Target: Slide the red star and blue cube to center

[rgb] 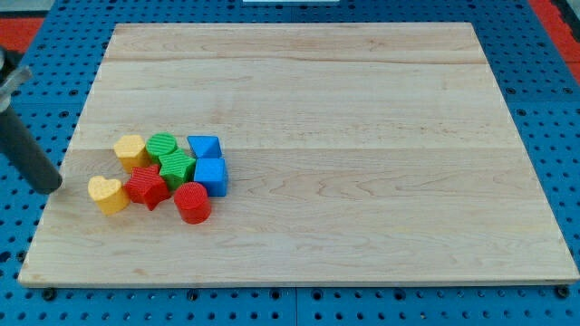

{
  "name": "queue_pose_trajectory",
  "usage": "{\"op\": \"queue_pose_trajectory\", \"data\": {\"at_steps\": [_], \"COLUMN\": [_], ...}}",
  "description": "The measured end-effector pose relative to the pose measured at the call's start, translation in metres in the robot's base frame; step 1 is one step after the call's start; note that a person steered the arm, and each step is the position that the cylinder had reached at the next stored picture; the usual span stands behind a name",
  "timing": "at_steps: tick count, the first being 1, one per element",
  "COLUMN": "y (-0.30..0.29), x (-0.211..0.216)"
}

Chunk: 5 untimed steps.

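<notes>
The red star (146, 187) lies in a tight cluster of blocks at the view's left of the wooden board (362, 109). The blue cube (210, 175) sits at the cluster's right edge, just below a blue triangular block (204, 147). My tip (53, 186) is at the board's left edge, left of the yellow heart (108, 194) and apart from it. The rod slants up to the view's left.
The cluster also holds a yellow hexagon-like block (131, 148), a green cylinder (163, 145), a green star-like block (177, 167) and a red cylinder (192, 202). A blue pegboard (544, 109) surrounds the board.
</notes>
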<state>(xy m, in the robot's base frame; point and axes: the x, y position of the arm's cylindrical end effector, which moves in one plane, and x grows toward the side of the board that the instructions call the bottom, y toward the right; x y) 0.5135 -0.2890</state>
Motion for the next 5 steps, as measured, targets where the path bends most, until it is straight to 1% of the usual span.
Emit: {"op": "queue_pose_trajectory", "data": {"at_steps": [1, 4, 5], "y": [0.029, 0.207, 0.215], "x": [0.012, 0.008, 0.006]}}
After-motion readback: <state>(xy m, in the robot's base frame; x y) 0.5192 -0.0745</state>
